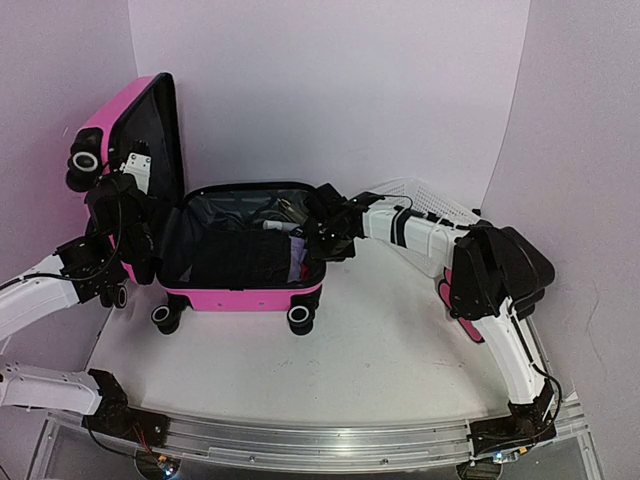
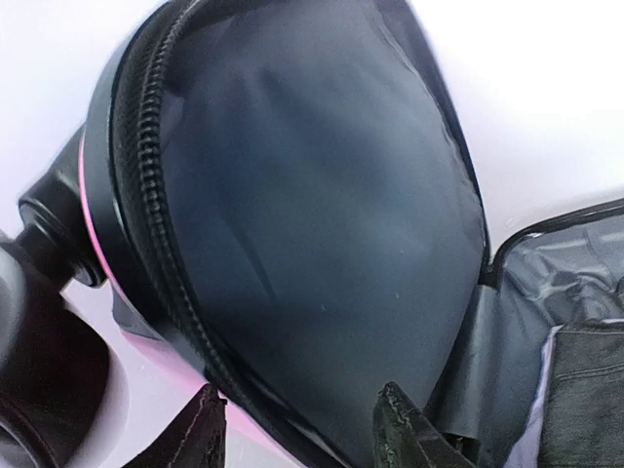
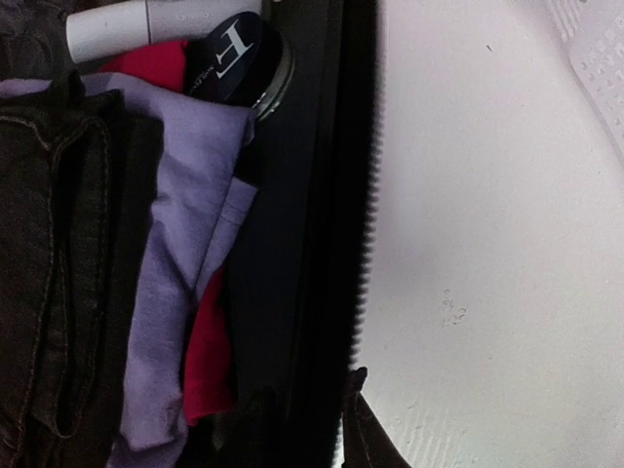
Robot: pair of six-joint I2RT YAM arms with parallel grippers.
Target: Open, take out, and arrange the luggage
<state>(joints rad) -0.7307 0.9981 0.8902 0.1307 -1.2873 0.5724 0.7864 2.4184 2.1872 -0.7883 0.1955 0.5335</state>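
Note:
The pink luggage (image 1: 240, 298) lies open on the table. Its black-lined lid (image 1: 165, 150) stands upright at the left. My left gripper (image 1: 148, 228) straddles the lid's zip edge (image 2: 166, 253), one finger (image 2: 203, 434) on the pink shell and one on the lining, half open around the lid. My right gripper (image 1: 324, 240) is shut on the right rim (image 3: 322, 244) of the lower half, one finger inside and one (image 3: 363, 429) outside. Inside lie dark jeans (image 3: 49, 244), a lilac cloth (image 3: 185, 195), a red cloth (image 3: 207, 361), a white tube (image 3: 127, 24) and a round dark jar (image 3: 239, 58).
A white mesh basket (image 1: 432, 205) stands behind my right arm and also shows in the right wrist view (image 3: 600, 58). Something pink shows behind my arm at the right. The luggage's black wheels (image 1: 300, 318) face the table's near side. White walls close in on three sides.

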